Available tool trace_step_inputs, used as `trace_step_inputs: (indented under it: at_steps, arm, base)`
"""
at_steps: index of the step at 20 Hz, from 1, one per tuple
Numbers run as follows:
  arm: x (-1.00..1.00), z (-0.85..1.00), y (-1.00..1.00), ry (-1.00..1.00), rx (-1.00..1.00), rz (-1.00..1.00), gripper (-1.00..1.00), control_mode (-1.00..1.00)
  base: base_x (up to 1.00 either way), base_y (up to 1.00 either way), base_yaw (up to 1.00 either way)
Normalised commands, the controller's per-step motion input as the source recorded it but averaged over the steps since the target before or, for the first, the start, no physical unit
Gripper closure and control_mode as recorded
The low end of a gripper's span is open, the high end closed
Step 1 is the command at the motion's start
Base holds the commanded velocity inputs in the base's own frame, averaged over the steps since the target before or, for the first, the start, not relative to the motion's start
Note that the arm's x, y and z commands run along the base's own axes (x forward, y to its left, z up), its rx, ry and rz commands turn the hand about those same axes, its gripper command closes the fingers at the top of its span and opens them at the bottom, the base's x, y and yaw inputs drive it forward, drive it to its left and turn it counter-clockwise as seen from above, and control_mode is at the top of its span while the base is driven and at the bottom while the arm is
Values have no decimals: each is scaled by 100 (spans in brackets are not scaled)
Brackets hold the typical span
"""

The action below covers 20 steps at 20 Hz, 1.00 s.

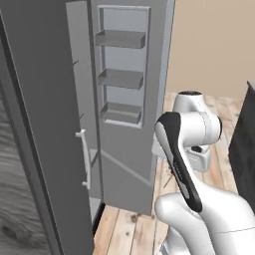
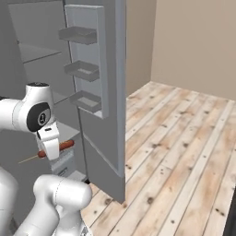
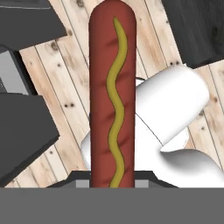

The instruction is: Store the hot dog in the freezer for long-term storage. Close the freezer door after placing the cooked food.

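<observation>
Pale wooden floorboards (image 2: 184, 152) run across the room to a plain beige wall (image 2: 193, 41), and the freezer (image 1: 45, 124) stands tall and matte grey at the left of both base views. Its freezer door (image 2: 108, 92) is swung wide open, edge-on to the right base view, with three grey bins (image 1: 122, 77) stacked one above another on its inner face. A pale vertical bar handle (image 1: 84, 158) shows on the grey panel nearest the left base camera. Beyond the door, in the right base view, flat grey shelves (image 2: 39, 53) of the compartment are visible. The white arm rises in front of the open unit, and the gripper (image 2: 51, 148) sits low, just before the compartment's lower part. It is pinching the hot dog (image 2: 56, 148), which lies roughly level across the fingers, its red-orange ends sticking out on either side, with a thin pale stick (image 2: 28, 160) trailing from one end. From the hand view the hot dog (image 3: 112, 96) stands lengthwise up the middle, a wavy yellow line of mustard (image 3: 115, 100) along it, above the floorboards and clear of any shelf.
</observation>
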Motion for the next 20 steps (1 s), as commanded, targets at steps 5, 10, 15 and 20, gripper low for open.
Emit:
trace_step_inputs:
  at_steps: [5,10,15,20]
  arm:
    - [0,0,0,0,0,0,100,100]
    - [0,0,0,0,0,0,100,100]
    - [0,0,0,0,0,0,100,100]
    - [0,0,0,0,0,0,100,100]
  base:
    - [62,0,0]
    - [40,2,5]
    - [22,-2,19]
    - [6,-4,24]
